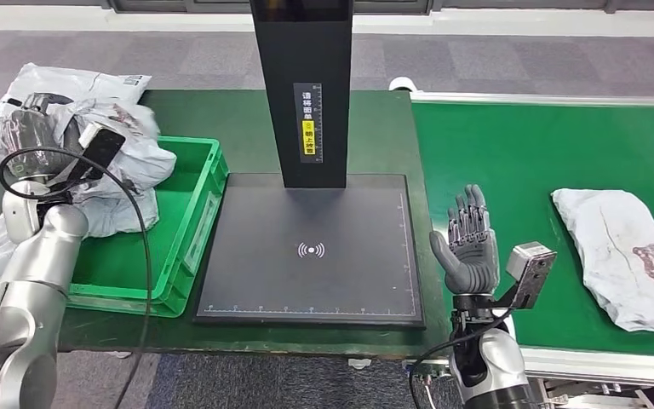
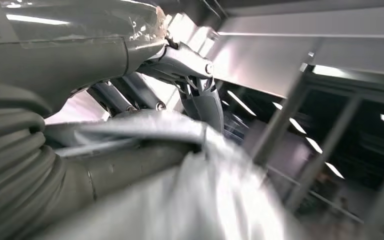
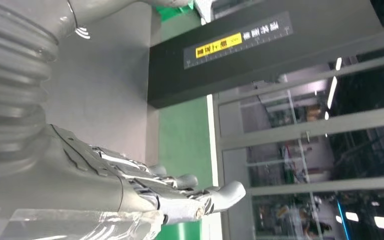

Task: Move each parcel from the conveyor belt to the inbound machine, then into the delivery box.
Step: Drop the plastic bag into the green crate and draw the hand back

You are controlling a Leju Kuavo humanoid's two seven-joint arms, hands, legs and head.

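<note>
A: At least three parcels visible. One white bag [image 1: 626,256] lies on the green belt [image 1: 519,153], well apart from the right hand [image 1: 470,247].
B: Right hand state?
A: Fingers spread, upright, holding nothing, beside the scanner plate [image 1: 311,247].
B: Left?
A: Left hand [image 1: 38,128] grips another bag [image 1: 94,153] over the green crate [image 1: 192,213].

right hand [image 3: 145,192]: empty, fingers extended | inbound machine [image 3: 105,90]: grey plate, black column beyond | yellow label [image 3: 219,45] on column
</note>
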